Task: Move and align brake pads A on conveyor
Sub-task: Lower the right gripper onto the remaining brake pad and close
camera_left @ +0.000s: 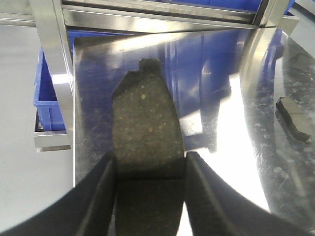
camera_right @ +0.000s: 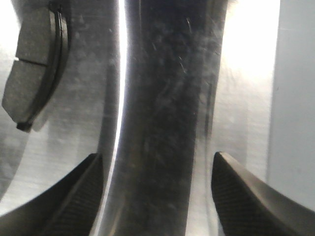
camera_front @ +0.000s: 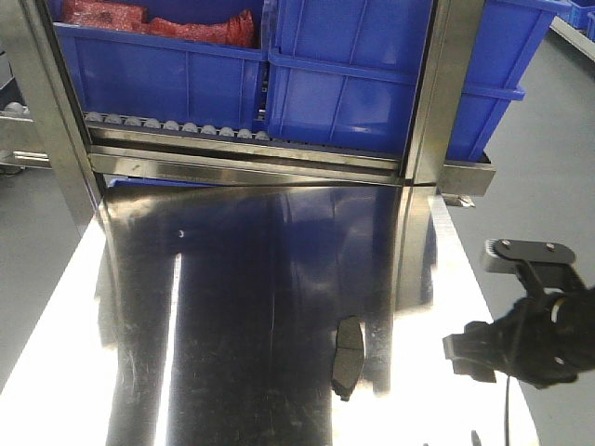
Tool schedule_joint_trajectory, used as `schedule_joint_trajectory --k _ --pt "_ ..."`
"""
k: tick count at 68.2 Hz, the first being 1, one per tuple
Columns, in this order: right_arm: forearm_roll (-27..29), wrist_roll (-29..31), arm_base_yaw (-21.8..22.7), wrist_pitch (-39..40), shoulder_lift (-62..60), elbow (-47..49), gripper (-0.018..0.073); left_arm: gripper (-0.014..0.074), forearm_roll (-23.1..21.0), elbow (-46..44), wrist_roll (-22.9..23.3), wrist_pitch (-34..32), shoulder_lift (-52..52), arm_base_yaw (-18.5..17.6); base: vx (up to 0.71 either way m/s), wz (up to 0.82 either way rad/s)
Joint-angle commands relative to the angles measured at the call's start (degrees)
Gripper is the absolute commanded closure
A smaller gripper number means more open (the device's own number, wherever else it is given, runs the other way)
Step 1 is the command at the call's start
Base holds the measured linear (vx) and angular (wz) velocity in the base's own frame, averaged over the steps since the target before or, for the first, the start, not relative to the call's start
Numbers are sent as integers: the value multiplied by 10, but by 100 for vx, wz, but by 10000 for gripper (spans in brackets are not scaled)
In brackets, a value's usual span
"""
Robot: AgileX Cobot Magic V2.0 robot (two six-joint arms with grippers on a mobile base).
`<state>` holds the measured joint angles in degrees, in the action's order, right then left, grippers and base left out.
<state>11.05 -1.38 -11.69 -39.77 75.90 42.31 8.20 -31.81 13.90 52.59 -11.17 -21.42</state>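
Observation:
In the left wrist view my left gripper [camera_left: 150, 160] is shut on a dark-grey brake pad [camera_left: 145, 113], which sticks out forward between the fingers, above the shiny steel table [camera_left: 221, 73]. A second brake pad [camera_left: 294, 118] lies flat on the steel to its right. The front view shows that loose pad [camera_front: 349, 358] near the table's front, with my right gripper [camera_front: 497, 307] to its right, over the table's right edge. My right gripper [camera_right: 157, 157] is open with only bare steel between its fingers; the loose pad [camera_right: 34, 69] is up and to its left. The conveyor is the shiny steel table itself.
Blue bins [camera_front: 353, 74] stand on a rack behind the table, one holding red parts [camera_front: 158, 19]. A roller rail [camera_front: 177, 125] and steel uprights [camera_front: 446, 93] close off the back. The table's right edge [camera_front: 465, 279] drops to the grey floor.

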Motion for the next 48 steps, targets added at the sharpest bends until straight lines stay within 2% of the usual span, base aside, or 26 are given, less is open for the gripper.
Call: schedule_joint_trajectory --k 1,9,30,39,48 --pt "11 -8 -24 14 23 49 107 603 7 -15 4 -50 -5 -4 0 0" --pt "-3 -41 -72 -4 70 103 107 603 7 -15 4 -50 -5 -4 0 0" --pt "-114 -211 -193 -61 200 259 107 603 7 -15 4 -50 -5 -4 0 0" --pt "-126 -266 -218 -83 246 306 107 603 7 -15 4 -50 -5 -4 0 0" --pt "-125 -308 -219 -121 280 337 107 603 7 -15 4 -50 -5 -4 0 0"
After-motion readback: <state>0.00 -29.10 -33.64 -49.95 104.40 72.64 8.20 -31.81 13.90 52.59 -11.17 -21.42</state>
